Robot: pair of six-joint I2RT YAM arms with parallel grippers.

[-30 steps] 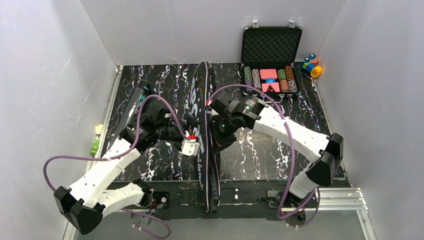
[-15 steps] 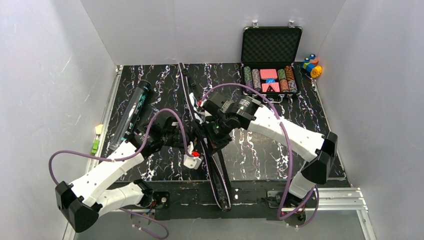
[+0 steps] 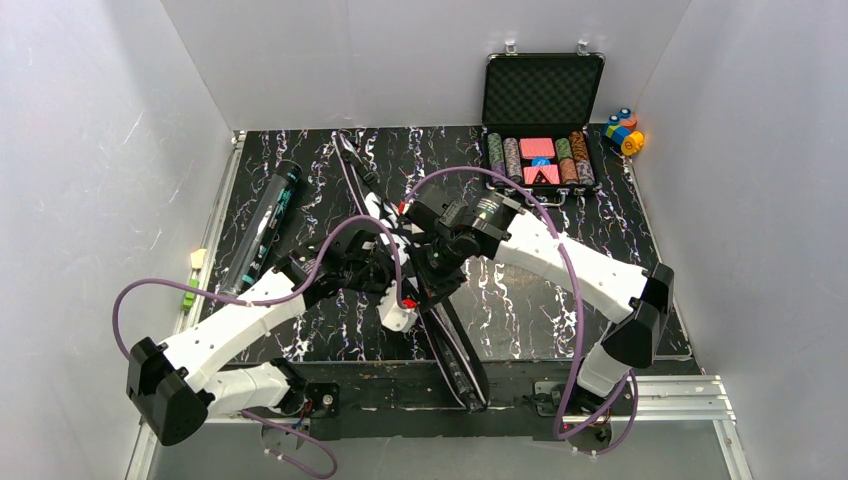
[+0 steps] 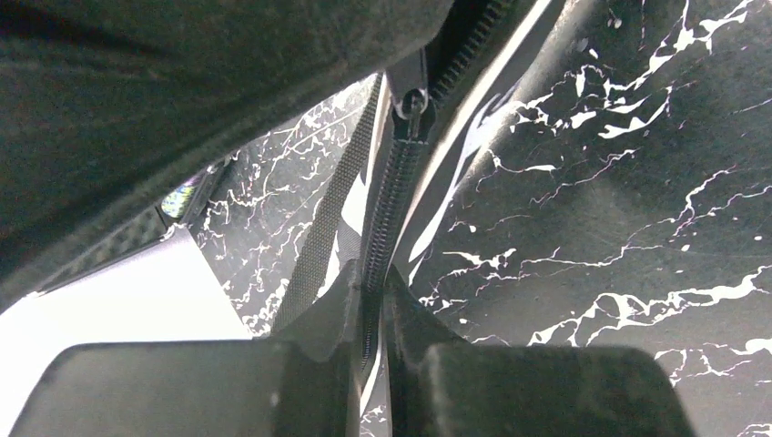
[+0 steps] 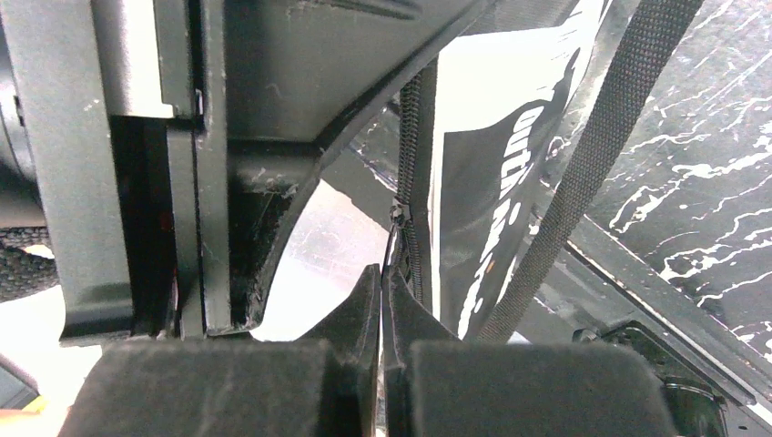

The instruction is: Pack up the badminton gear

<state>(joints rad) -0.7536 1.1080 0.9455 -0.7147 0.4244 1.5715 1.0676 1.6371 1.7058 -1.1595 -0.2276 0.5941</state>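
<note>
Pinching, left hand [image 4: 369, 289]: you've got it squeezed narrow on the zip [image 4: 393, 196] of the racket bag [image 3: 462, 362], with the teeth running straight down between the two pads [image 4: 537, 391].
Zip pull [image 4: 414, 102]: it sits further up the track, well apart from your left fingertips.
Right hand [image 5: 382, 278]: narrow as well, its tips almost touching, and the bag's zip edge is caught between them.
Where the hands meet: both are at mid-bag. Your left comes in from the bag's left side and your right from its right, and the two are very close together.
Racket bag: it lies on a slant across the middle of the surface [image 3: 610, 210]. Its far tip points toward the back wall, and its near end reaches past the near edge between your two arm bases.
Strap [image 5: 592, 155]: a woven black band runs loose beside the bag's white-lettered panel [image 5: 482, 164].
Tube [image 3: 262, 222]: long and black, it lies slanted at the left of the surface, well apart from the bag. You cannot tell from here whether its lid is on.
Poker chip case [image 3: 543, 95]: it's open at the far right, lid upright, with chips in rows inside.
Coloured blocks [image 3: 622, 130]: they sit just beside the case, on its right.
</note>
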